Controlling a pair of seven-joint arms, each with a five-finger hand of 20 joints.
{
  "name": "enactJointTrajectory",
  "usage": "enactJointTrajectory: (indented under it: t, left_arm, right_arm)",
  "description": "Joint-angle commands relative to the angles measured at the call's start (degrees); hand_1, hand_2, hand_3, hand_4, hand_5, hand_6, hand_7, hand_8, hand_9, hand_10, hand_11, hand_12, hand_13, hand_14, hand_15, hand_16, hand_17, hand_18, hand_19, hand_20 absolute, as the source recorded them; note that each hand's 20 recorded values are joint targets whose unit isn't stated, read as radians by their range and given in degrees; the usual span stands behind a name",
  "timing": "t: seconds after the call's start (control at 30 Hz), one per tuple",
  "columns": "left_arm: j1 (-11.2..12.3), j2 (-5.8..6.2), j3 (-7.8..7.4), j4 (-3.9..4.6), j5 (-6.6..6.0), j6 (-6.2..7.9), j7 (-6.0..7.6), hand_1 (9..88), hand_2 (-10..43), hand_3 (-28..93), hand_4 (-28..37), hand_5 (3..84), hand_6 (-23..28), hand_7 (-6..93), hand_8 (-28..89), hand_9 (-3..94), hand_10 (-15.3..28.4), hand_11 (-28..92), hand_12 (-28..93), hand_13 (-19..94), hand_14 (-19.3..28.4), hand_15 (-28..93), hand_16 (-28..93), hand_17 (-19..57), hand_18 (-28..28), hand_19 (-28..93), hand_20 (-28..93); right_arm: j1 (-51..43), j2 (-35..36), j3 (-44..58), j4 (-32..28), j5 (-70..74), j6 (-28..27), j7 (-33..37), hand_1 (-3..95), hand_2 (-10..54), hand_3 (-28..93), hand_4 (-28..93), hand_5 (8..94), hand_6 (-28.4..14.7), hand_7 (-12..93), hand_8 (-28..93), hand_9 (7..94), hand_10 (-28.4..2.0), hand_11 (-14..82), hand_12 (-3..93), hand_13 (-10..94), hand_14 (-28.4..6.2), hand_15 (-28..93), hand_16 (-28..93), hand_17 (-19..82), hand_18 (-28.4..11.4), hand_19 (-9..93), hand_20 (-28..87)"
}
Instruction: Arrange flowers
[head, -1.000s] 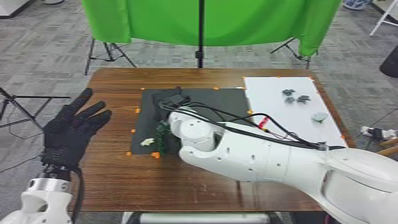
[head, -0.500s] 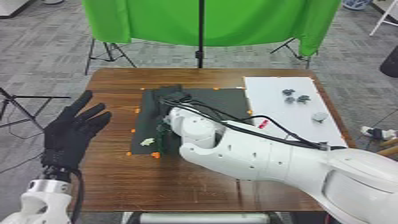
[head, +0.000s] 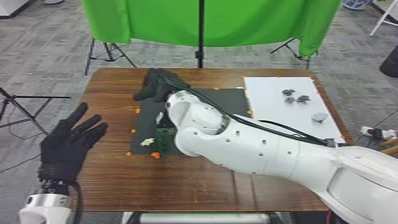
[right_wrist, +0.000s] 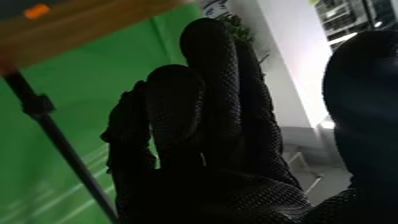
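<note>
The right hand (head: 160, 86) was released, its straight fingers (right_wrist: 209, 75) together and its thumb (right_wrist: 355, 100) held well apart from them, with nothing in its grasp. It hung at the far left corner of the dark mat (head: 235, 104) on the brown counter (head: 213, 192), and the white right arm (head: 258, 150) slanted across the mat from the right side. The left hand (head: 67, 150) was released too, its fingers loosely spread, at the left edge of the counter. A pale flower (head: 147, 142) lay on the mat near its left, near edge, and dark green foliage (head: 165, 139) lay just to the right of it, beside the right arm. On the white sheet (head: 271, 110), to the right of the mat, three small grey-green pieces (head: 303, 98) lay close together, and a paler piece (head: 319, 117) lay apart from them, nearer the robot. Orange markers (head: 155, 155) dotted the mat's border. Beyond the counter, a green cloth (head: 147, 22) hung behind a black pole (head: 201, 35).
</note>
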Motion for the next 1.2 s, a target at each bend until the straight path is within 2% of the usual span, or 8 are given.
enactJointTrajectory:
  t: [0.03,0.27,0.3,0.33,0.57,0.93,1.1,1.2]
  left_arm:
    - [1.6,-1.61,0.63,-0.17,-0.48,0.87,0.08,18.1,8.4,76,-28.3,33.9,5.9,10.8,-10,33.6,18.5,20,10,24,28.0,47,-8,-8.7,28.4,54,18]
    - [3.9,-3.16,0.49,0.08,-1.17,1.18,1.27,17.7,8.5,75,-28.3,34.0,5.9,10.8,-10,33.7,18.6,20,10,24,28.1,47,-8,-8.7,28.4,54,18]
    - [3.9,-4.17,-0.17,0.06,-0.53,0.67,-0.16,17.5,8.5,75,-28.3,34.0,5.9,10.9,-10,33.7,18.6,20,10,24,28.1,47,-8,-8.7,28.4,54,18]
    - [4.5,-4.01,-0.18,-0.01,-0.80,0.82,0.65,17.3,8.6,75,-28.3,34.0,5.9,10.9,-10,33.7,18.6,20,10,24,28.1,47,-8,-8.7,28.4,54,18]
    - [4.9,-5.70,-0.43,-0.02,0.33,-0.12,-0.44,15.2,9.0,75,-28.3,34.1,5.8,10.9,-10,33.7,18.6,20,10,24,28.1,47,-8,-8.7,28.4,54,18]
    - [4.5,-3.21,1.49,-0.15,-0.91,0.71,1.72,15.0,9.0,75,-28.3,34.0,5.7,10.9,-10,33.7,18.6,20,10,24,28.1,47,-8,-8.7,28.4,53,18]
    - [4.7,-3.67,1.40,-0.26,-0.61,0.72,1.34,15.4,8.8,75,-28.3,34.0,5.8,10.7,-10,33.7,18.6,20,10,24,28.1,47,-7,-8.7,28.4,53,18]
    - [4.8,-3.09,1.54,-0.27,-1.08,1.00,1.95,15.5,8.8,75,-28.3,33.9,5.7,10.7,-10,33.7,18.5,20,10,24,28.0,47,-7,-8.7,28.4,53,18]
  right_arm:
    - [-3.9,2.9,4.7,-4.9,-2.4,-2.8,-0.5,31.9,-9.5,69,-28,62.6,1.4,14,-13,74.7,-11.9,41.1,17.5,62,-10.7,80,18,19,-22.8,82,53]
    - [-12.1,20.4,16.9,-17.7,-1.6,-1.3,0.2,29.4,-9.2,72,-28,61.0,1.0,13,-13,71.4,-13.2,34.5,15.9,59,-11.5,76,16,18,-23.1,80,51]
    - [-15.4,22.5,20.8,-19.0,-2.8,-2.4,1.0,29.5,-8.7,73,-28,60.9,0.9,13,-13,70.7,-13.5,33.5,15.8,58,-11.6,75,15,18,-23.1,79,51]
    - [-16.7,25.2,22.6,-20.1,-2.7,-2.2,1.7,29.6,-8.4,73,-28,60.7,0.7,13,-13,70.0,-13.8,32.8,15.7,58,-11.8,74,15,17,-22.9,79,50]
    - [-29.4,38.4,34.4,-22.8,-7.4,-1.3,8.2,31.8,-8.9,77,-28,57.8,0.5,13,-13,64.4,-15.6,27.3,14.4,54,-14.0,69,11,17,-23.1,76,48]
    - [-33.1,45.3,34.2,-16.5,-17.9,-4.6,16.7,31.9,-9.5,78,-28,56.0,0.5,14,-13,58.3,-16.8,22.3,13.7,51,-15.1,68,10,17,-23.9,77,46]
    - [-31.9,45.5,32.7,-12.7,-19.5,-7.8,19.3,32.1,-9.5,79,-28,54.3,0.6,14,-13,53.0,-17.7,20.0,13.8,45,-16.3,69,9,16,-23.8,77,45]
    - [-31.9,45.5,32.6,-11.6,-17.6,-10.0,18.4,32.2,-9.5,79,-28,53.1,0.6,14,-13,51.0,-18.1,19.1,13.6,44,-16.6,70,8,16,-23.7,78,45]
